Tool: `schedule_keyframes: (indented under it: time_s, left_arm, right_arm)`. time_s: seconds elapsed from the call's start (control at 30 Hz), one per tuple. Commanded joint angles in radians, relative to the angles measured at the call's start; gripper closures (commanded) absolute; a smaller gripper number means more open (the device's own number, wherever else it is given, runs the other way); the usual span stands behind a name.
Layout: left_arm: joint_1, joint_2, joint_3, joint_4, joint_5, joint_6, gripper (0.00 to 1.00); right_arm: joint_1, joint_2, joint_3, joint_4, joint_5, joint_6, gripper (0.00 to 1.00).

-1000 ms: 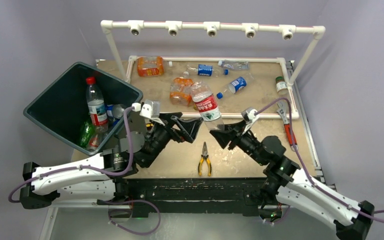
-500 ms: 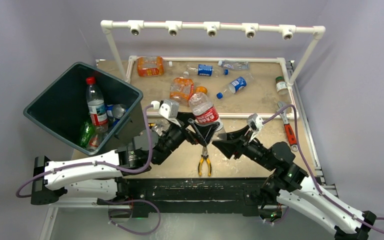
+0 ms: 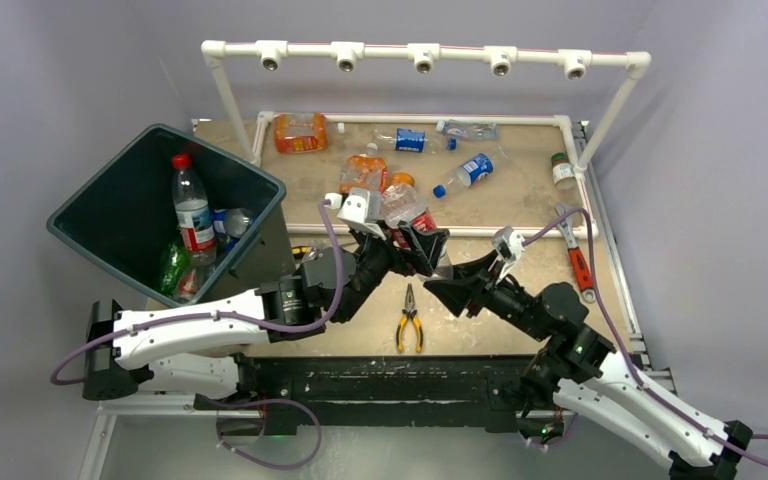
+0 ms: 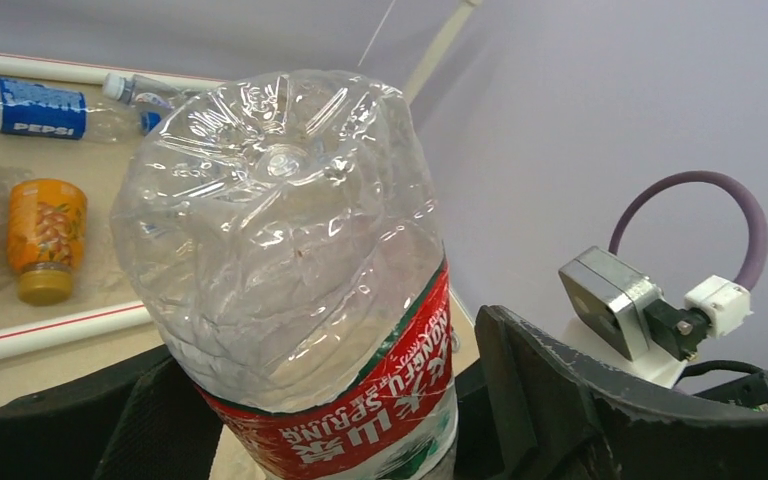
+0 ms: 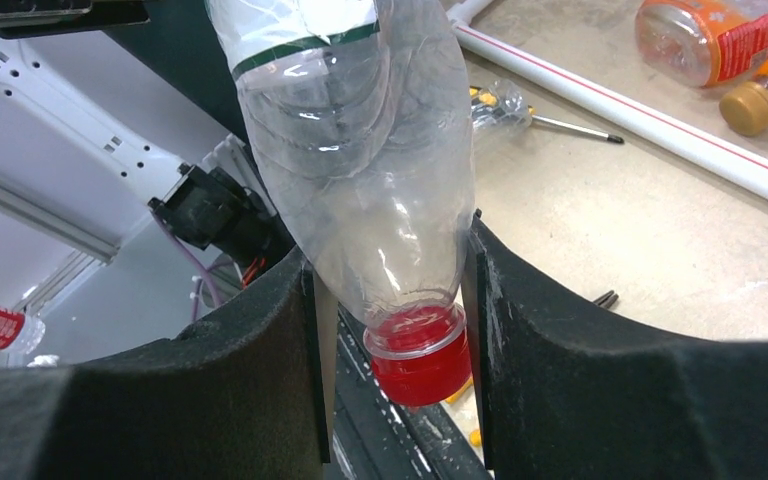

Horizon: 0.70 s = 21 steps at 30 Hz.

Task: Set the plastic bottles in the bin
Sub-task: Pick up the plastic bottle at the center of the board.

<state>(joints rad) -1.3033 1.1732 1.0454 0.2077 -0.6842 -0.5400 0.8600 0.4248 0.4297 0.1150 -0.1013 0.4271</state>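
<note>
Clear bottle (image 3: 403, 203) diag: base far-left, cap near-right.

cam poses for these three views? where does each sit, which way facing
Top external: above and behind the arm bases, looking down on the table and bin; both arms show.
Left wrist: on the left gripper, facing the red-labelled bottle base-on; its fingers flank it.
Right wrist: on the right gripper, facing that bottle's red cap, fingers either side.
Shared: both wrist views see one bottle, opposite ends.
</note>
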Motion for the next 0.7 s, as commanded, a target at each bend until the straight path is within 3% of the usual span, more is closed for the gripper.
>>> schedule_keyframes:
  time_s: [0.0,0.2,0.33,0.4,0.5,0.67]
  left_arm:
    - [-0.004,-0.027,0.010,0.036,-0.044,-0.037,0.20]
    - [-0.004,-0.049,-0.021,0.072,-0.022,-0.041,0.49]
    - [-0.004,-0.049,-0.043,0.105,-0.005,-0.054,0.61]
    - [-0.004,-0.055,-0.057,0.137,-0.002,-0.058,0.63]
    - [-0.005,-0.086,-0.105,0.255,-0.008,-0.071,0.66]
    - [-0.004,-0.152,-0.266,0.632,-0.055,-0.107,0.69]
  right_arm:
    - [0.005,-0.003,0.046,-0.034,-0.002,-0.013,0.69]
    - [0.005,0.000,0.054,-0.035,-0.010,-0.009,0.63]
    - [0.005,-0.001,0.067,-0.027,-0.014,0.005,0.45]
    - [0.005,-0.005,0.083,-0.027,-0.015,0.017,0.29]
    - [0.005,-0.038,0.098,-0.006,-0.004,0.037,0.14]
    - [0.005,-0.217,0.033,0.179,0.069,0.089,0.06]
